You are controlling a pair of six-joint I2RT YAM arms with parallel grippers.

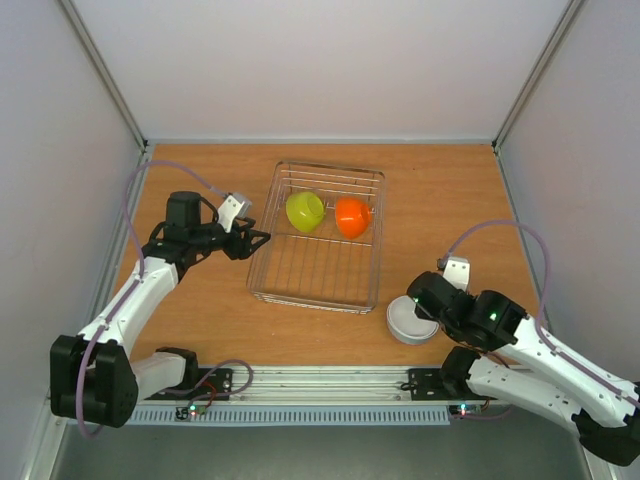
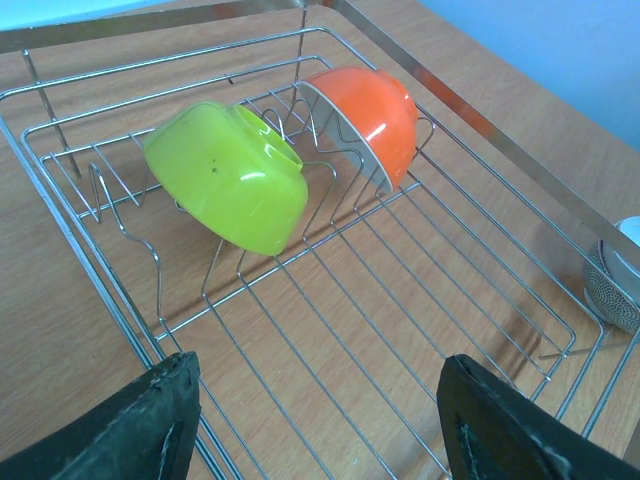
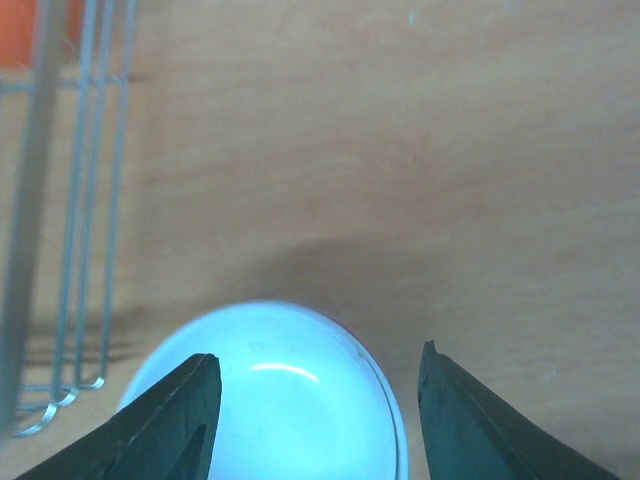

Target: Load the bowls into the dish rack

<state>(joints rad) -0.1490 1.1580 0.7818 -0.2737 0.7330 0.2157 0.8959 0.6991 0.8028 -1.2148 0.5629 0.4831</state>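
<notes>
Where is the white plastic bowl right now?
From above, the round white plastic bowl sits on the table beside the silver wire dish rack, at its near-right corner, under the open right pincer.

Free room in the dish rack (image 1: pixel 312 299), near half (farther in: lime-yellow bowl (image 1: pixel 304 211), orange bowl (image 1: pixel 351 216)).

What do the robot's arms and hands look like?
The left arm and right arm have white links and black joints, each with a looping pale purple cable. The left hand and right hand are black too.
</notes>
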